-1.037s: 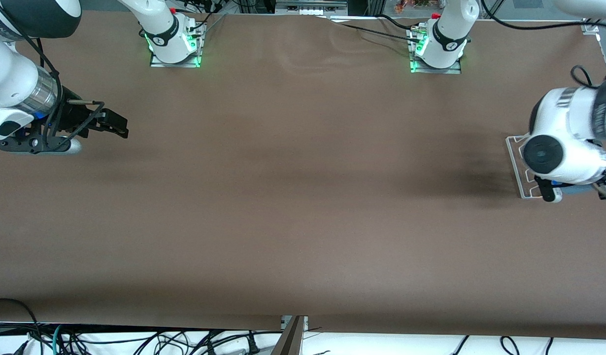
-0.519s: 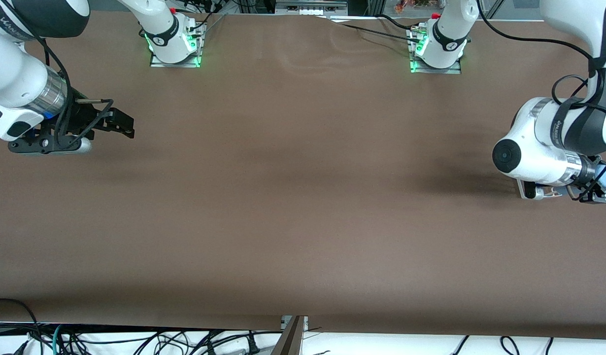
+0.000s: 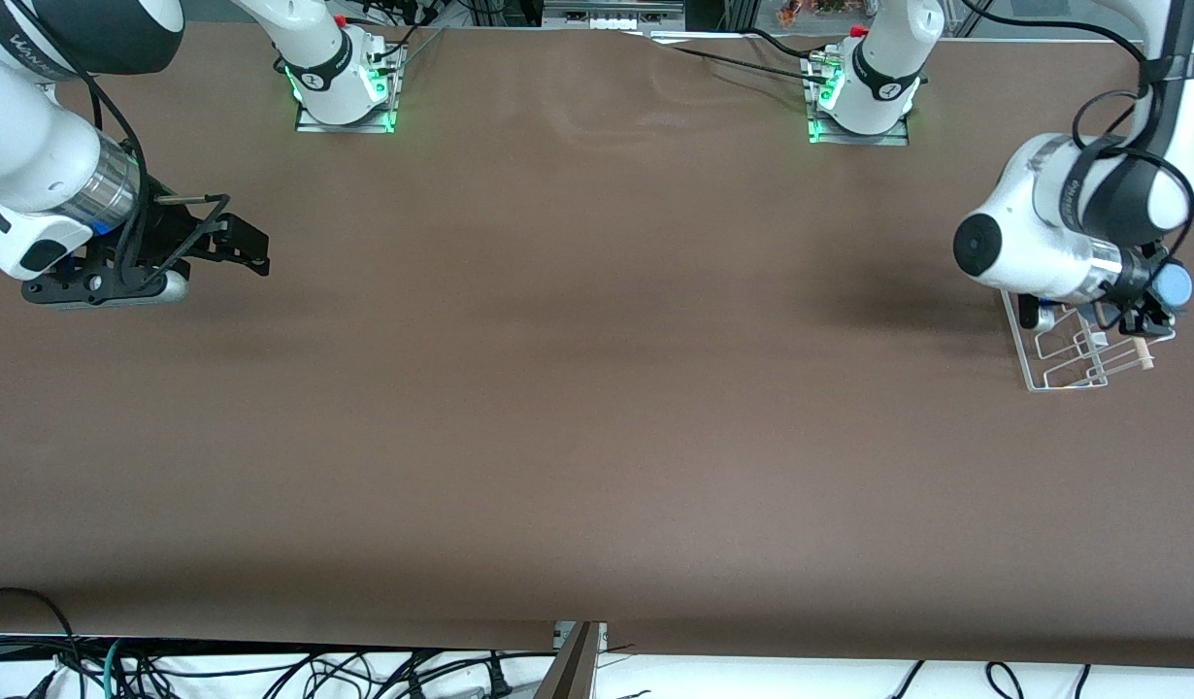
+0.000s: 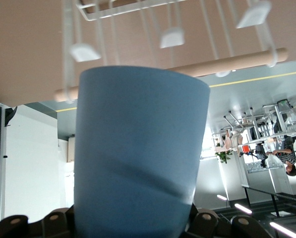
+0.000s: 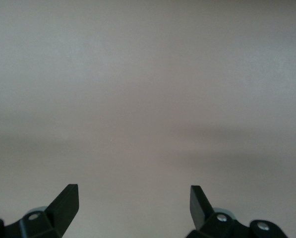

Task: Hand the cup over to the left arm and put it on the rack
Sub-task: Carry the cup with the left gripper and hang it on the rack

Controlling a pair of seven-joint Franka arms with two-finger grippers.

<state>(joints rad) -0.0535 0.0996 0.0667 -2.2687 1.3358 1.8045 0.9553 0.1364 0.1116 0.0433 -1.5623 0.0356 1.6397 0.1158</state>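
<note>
The cup (image 4: 138, 153) is pinched in the left gripper (image 3: 1145, 296) just over the rack (image 3: 1068, 354), with its long axis roughly vertical. The right gripper (image 3: 233, 243) waits, fingers spread and empty, over the table (image 3: 597, 388) well apart from the rack. No readable label shows on cup or rack; the arm lettering is too partial to read

One light-blue plastic tumbler cup (image 4: 138, 153), one white wire-frame rack with wooden dowel (image 3: 1068, 364) at the frame's right edge, two white robot arms, two black two-finger grippers.
</note>
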